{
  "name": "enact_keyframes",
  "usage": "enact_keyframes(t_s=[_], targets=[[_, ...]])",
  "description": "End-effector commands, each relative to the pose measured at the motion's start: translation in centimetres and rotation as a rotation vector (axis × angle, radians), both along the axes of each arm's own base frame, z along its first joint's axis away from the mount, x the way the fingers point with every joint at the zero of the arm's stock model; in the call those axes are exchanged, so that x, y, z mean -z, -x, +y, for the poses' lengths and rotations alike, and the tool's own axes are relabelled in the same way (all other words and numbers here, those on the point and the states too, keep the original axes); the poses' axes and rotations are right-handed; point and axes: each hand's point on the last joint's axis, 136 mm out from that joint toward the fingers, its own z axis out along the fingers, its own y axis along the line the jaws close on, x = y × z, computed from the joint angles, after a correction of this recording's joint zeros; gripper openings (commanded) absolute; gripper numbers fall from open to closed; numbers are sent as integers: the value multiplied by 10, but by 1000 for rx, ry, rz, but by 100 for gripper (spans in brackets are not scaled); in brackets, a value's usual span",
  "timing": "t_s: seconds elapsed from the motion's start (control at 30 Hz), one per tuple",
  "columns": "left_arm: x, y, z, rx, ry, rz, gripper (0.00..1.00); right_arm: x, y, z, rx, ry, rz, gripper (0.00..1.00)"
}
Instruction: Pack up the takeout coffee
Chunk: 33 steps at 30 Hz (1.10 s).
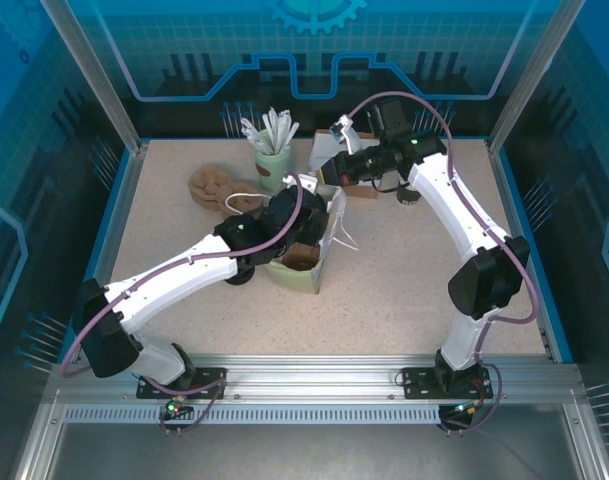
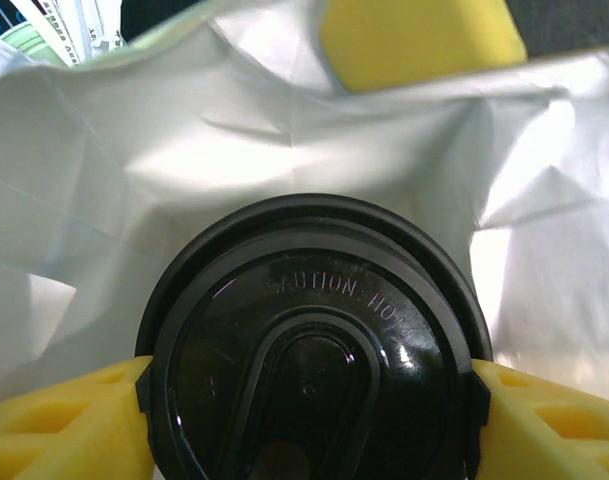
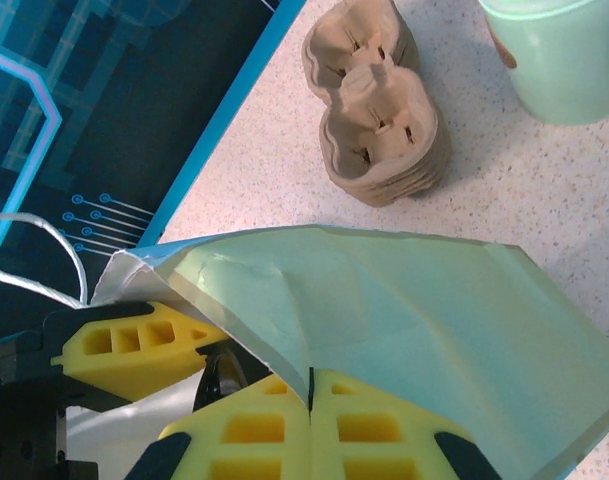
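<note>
left claw (image 2: 309, 425) clamped on takeout coffee (image 2: 314, 340) (seemingly upright, lid up) in paper bag (image 2: 284, 150), right claw (image 3: 311, 400) pinching rim

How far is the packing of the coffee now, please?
Done: the pale green paper bag is held open by the right gripper. In hand: the left gripper grips the coffee cup with round black plastic lid inside the bag. Left: set it down, release, withdraw.
</note>
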Motion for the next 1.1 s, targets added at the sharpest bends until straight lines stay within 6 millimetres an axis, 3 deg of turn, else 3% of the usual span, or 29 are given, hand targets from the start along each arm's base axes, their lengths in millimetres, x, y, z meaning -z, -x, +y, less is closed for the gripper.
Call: enact_keyframes(t_s=[0.0,0.23,0.47,0.73,1.07], targets=[[9,-2,-1,-44,17,5,71,-13,18,5,-49,-24,-16,0],[20,10,-7,-30,9,45,71,-18,17,3,-45,-33,-31,0],[20,16,1,-56,8,59,71,-32,24,-3,-44,-49,-76,0],[22,12,9,-105,-10,41,71,-41,39,-9,-31,-61,-87,0],[23,2,-4,-97,16,14,70,-36,35,-5,-34,-70,-65,0]])
